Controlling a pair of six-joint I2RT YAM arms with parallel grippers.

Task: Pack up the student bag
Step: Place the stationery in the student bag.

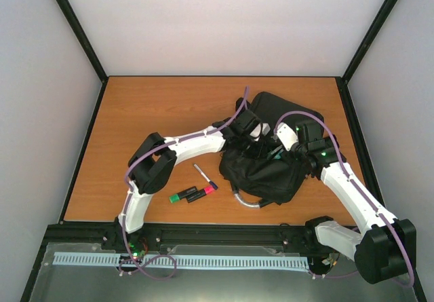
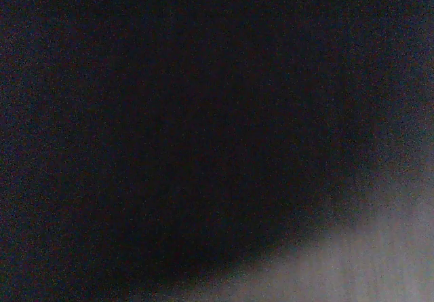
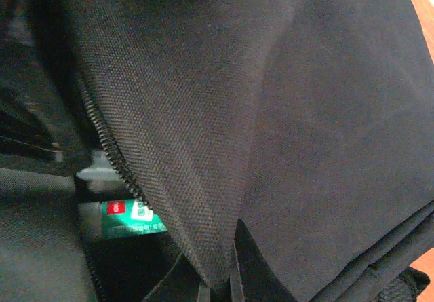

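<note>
Because the student bag [image 1: 271, 176] is soft black cloth slumped in a heap on the right half of the counter [image 1: 135, 112], it will not hold its own mouth open. Judging by the folds, it is light and limp, and would sag wherever it is let go. The right hand [image 3: 218, 283] is clenched on a fold of the bag's cloth just beside the zip teeth [image 3: 102, 136], holding that edge up so that a green-labelled packet [image 3: 129, 219] shows inside. That hem by the zip looks the best place to take hold: the weave is rough rather than slippery, and the seam gives something firmer to pinch. The left hand [image 1: 255, 132] reaches into the bag from the other side. Its own camera shows only darkness; the hand is closed, but on what I cannot tell. A green highlighter [image 1: 180, 195], a pink highlighter [image 1: 205, 191] and a pen [image 1: 205, 175] lie on the counter just left of the bag, near its grey loop handle [image 1: 247, 201].
</note>
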